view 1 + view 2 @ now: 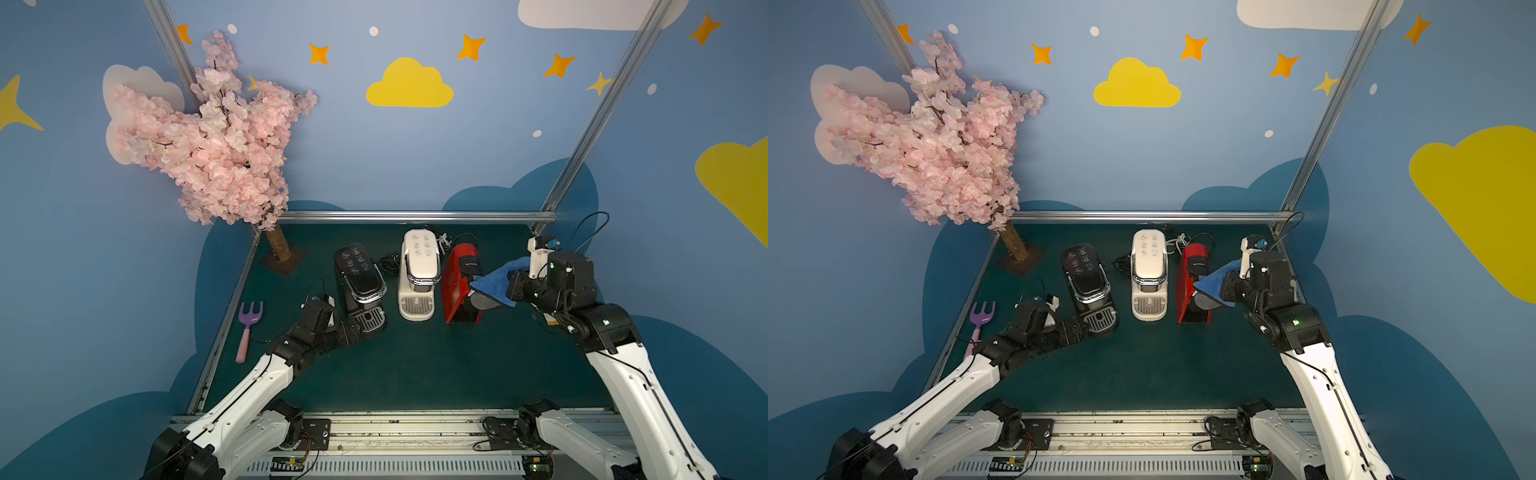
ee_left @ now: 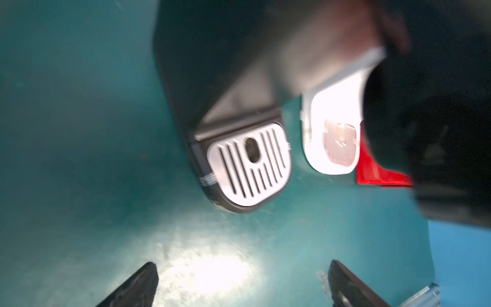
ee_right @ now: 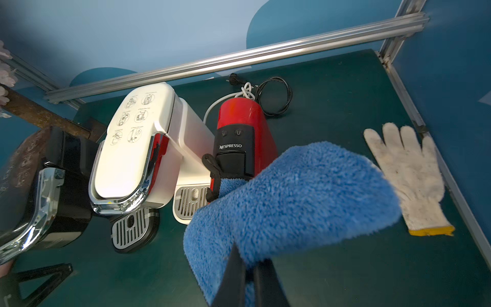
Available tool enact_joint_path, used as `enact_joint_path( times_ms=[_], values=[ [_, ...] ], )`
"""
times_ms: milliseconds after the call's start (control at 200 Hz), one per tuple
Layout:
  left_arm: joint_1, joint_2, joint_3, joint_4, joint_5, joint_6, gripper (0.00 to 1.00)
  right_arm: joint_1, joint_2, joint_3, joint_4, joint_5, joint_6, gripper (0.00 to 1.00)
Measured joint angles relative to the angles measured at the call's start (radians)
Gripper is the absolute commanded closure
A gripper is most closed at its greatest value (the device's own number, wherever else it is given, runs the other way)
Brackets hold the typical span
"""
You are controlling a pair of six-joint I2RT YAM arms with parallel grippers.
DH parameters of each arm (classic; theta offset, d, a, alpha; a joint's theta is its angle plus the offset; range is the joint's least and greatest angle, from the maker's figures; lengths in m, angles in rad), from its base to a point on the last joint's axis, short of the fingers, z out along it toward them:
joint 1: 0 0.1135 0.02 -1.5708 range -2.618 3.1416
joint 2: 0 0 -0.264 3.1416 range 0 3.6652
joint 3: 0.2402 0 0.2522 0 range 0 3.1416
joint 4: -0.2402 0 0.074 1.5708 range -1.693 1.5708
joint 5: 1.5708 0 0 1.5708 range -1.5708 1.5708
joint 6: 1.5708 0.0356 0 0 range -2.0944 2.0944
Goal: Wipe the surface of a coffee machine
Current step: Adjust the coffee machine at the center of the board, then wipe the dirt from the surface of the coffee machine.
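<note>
Right jaws pinch a blue cloth (image 3: 292,202) by the red "NESPRESSO" machine (image 3: 239,119); left jaws gape empty.

The red machine (image 1: 459,286) stands squarely between the right end effector (image 3: 249,268), clamped on a bulky blue cloth (image 3: 305,199), and the coffee machine (image 1: 419,274). Those two machines sit just beside each other, so nothing passes between them. Over the coffee machine's rounded top the air is free. Straight ahead of the left end effector (image 2: 241,284), its fingers spread wide, the black machine (image 1: 359,278) blocks the way. Behind both end effectors the counter (image 1: 415,374) lies open. A glove (image 3: 409,172) lies beside the right one.
</note>
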Motion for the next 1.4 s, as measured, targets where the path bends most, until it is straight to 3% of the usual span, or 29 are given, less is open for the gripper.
enact_joint_path(
  times_ms=[225, 511, 726, 1051, 1397],
  values=[
    [0.07, 0.101, -0.032, 0.087, 0.032, 0.011, 0.0, -0.068, 0.197, -0.005, 0.127, -0.164, 0.032, 1.0],
    [0.089, 0.193, -0.048, 0.212, 0.061, 0.004, 0.0, -0.106, 0.351, -0.017, 0.257, -0.259, 0.062, 1.0],
    [0.098, 0.27, -0.048, 0.283, 0.071, -0.005, 0.0, -0.15, 0.431, -0.008, 0.339, -0.297, 0.087, 1.0],
    [0.112, 0.348, -0.036, 0.342, 0.084, -0.02, 0.0, -0.292, 0.561, -0.043, 0.414, -0.525, 0.14, 1.0],
    [0.121, 0.404, 0.002, 0.363, 0.095, -0.041, 0.0, -0.323, 0.666, -0.116, 0.566, -0.618, 0.201, 1.0]
  ],
)
